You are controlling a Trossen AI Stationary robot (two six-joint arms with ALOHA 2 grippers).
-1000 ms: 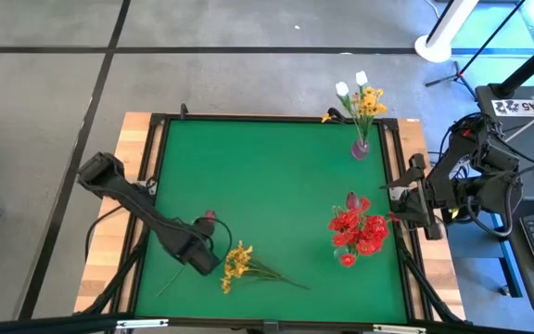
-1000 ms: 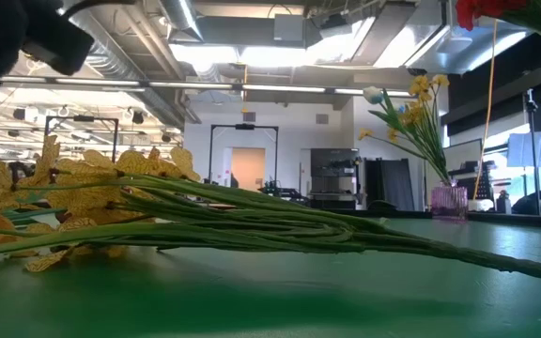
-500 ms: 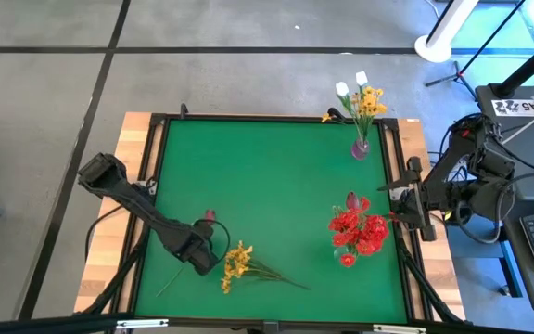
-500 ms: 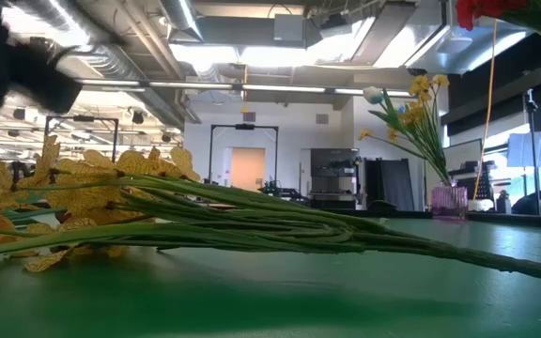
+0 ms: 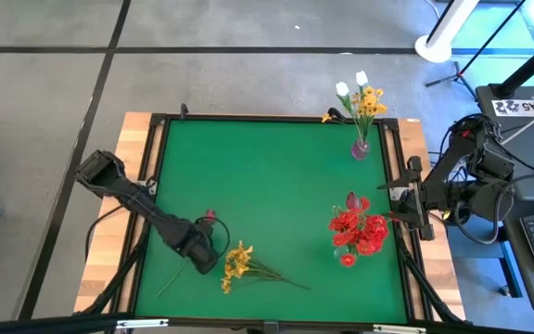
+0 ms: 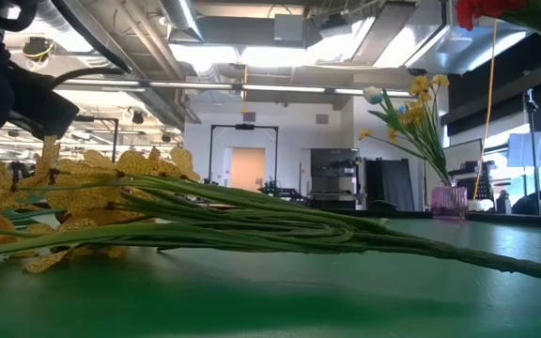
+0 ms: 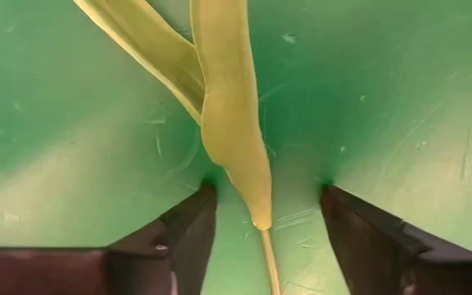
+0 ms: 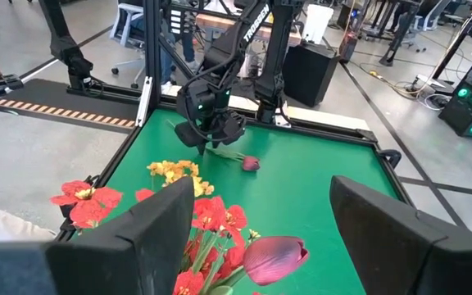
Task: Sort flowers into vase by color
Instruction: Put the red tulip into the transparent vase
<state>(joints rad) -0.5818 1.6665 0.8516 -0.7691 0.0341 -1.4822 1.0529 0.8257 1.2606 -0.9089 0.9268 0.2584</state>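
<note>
A dark pink bud [image 5: 209,217] lies on the green mat, its thin stem [image 5: 172,281] running toward the near left corner. My left gripper [image 5: 202,257] points down over that stem, open. In the left wrist view its fingers [image 7: 179,238] stand on either side of the stem's green leaf [image 7: 229,123] without touching it. A yellow spray [image 5: 237,263] lies flat beside it on the right. Red flowers [image 5: 358,230] stand in a vase at the right. Yellow and white flowers stand in a purple vase [image 5: 360,148] at the far right. My right gripper [image 5: 406,199] waits open, raised, at the right edge.
The yellow spray's stems [image 6: 280,225] stretch across the near mat toward the right. A dark pink tulip [image 8: 273,258] stands among the red flowers, close in front of my right gripper. Wooden borders [image 5: 109,250] frame the mat.
My left gripper has sunk straight down toward the mat over the dark pink bud's stem, still pointing down. The flowers have not moved.
</note>
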